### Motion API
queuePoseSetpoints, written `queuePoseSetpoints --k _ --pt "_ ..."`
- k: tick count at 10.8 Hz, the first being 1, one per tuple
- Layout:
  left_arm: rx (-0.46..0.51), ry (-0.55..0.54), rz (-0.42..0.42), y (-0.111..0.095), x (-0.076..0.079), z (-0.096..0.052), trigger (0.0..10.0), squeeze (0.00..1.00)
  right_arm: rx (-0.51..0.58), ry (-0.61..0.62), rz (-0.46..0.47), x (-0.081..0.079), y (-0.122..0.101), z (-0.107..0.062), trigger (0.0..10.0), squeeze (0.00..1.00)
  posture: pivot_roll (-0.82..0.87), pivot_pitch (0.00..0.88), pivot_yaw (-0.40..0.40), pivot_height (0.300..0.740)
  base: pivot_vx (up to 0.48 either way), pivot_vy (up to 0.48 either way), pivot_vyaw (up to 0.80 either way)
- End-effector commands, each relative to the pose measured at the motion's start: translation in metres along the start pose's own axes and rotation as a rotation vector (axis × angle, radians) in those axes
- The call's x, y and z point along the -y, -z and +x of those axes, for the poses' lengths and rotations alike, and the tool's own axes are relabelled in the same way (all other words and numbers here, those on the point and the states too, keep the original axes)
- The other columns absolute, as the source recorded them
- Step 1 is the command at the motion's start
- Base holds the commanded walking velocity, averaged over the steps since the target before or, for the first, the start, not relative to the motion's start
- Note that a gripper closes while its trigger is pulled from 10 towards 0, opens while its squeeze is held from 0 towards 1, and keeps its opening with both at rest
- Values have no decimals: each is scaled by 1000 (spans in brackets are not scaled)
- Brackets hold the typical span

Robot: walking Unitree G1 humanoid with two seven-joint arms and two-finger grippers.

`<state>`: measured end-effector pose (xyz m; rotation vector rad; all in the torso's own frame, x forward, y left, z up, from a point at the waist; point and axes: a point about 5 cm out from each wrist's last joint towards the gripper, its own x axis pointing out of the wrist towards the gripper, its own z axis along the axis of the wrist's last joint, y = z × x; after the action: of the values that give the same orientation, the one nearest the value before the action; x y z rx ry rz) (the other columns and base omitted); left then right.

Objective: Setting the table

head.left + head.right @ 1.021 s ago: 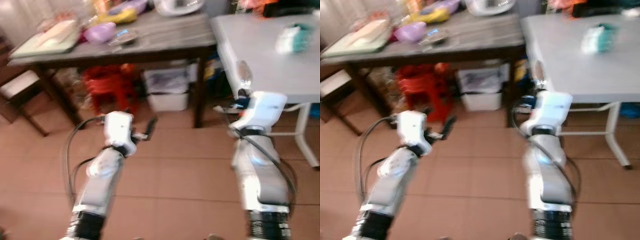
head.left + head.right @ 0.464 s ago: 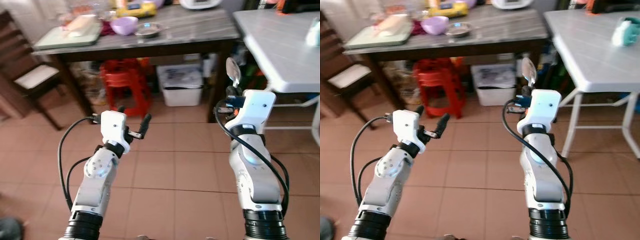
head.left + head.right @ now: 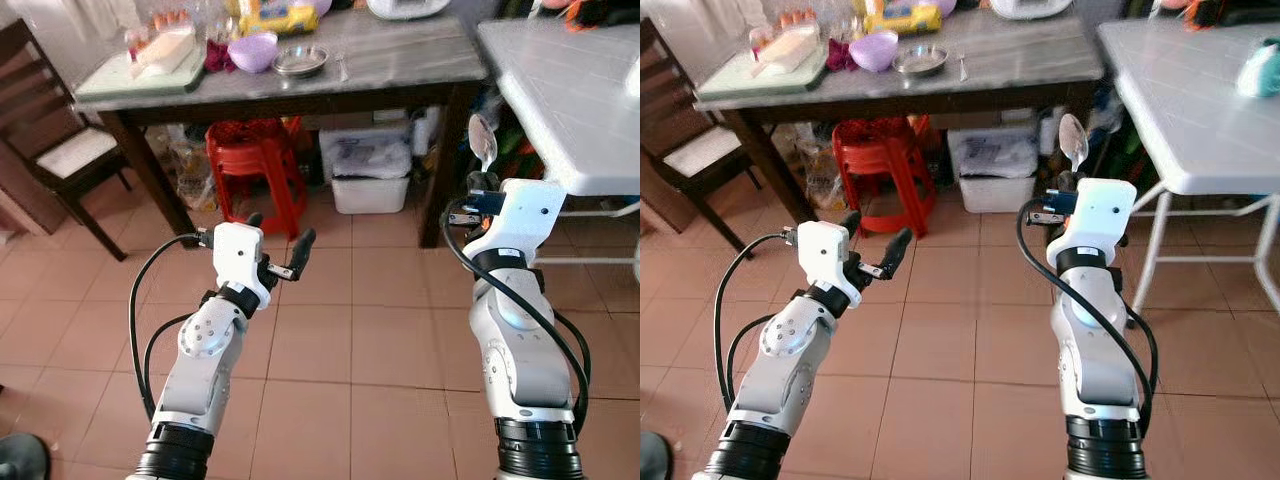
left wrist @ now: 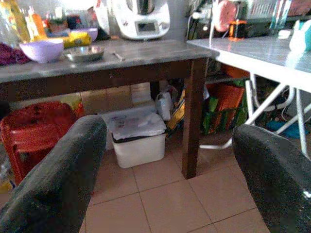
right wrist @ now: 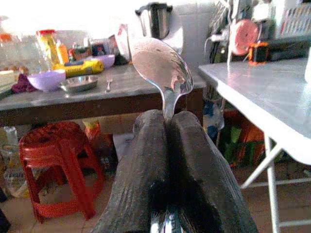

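Room: I see a tiled kitchen floor, with a dark table [image 3: 970, 75] and a white table [image 3: 1180, 110] ahead of both grippers.
Right gripper [image 5: 170, 121]: fingers clamped on the spoon [image 5: 160, 68], bowl upward.
Spoon handling: I judge it light, rigid and slippery; hold low on the handle.
Left gripper [image 3: 278, 240]: fingers apart, holding nothing.
Containers: a purple bowl [image 3: 874, 50] and a steel dish [image 3: 921, 61] sit far ahead on the dark table; contents unclear.

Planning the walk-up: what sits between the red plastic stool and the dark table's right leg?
A white lidded plastic bin stands under the table between the red plastic stool and the dark wooden table leg, seen in both eye views.
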<state>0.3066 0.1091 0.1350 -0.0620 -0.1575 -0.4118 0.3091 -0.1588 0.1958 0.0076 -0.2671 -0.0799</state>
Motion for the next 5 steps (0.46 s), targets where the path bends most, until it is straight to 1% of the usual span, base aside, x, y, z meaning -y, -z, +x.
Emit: queuePoseSetpoints --k 1,5 --pt "5 0 10 -2 -3 -1 10000 0 10 -16 3 -6 -2 1 10000 0 -75 86 121 740 352 0 0" --pt "-1 4 3 0 -2 -1 10000 0 3 -20 -1 -7 -1 0 10000 0 -76 89 123 740 348 0 0"
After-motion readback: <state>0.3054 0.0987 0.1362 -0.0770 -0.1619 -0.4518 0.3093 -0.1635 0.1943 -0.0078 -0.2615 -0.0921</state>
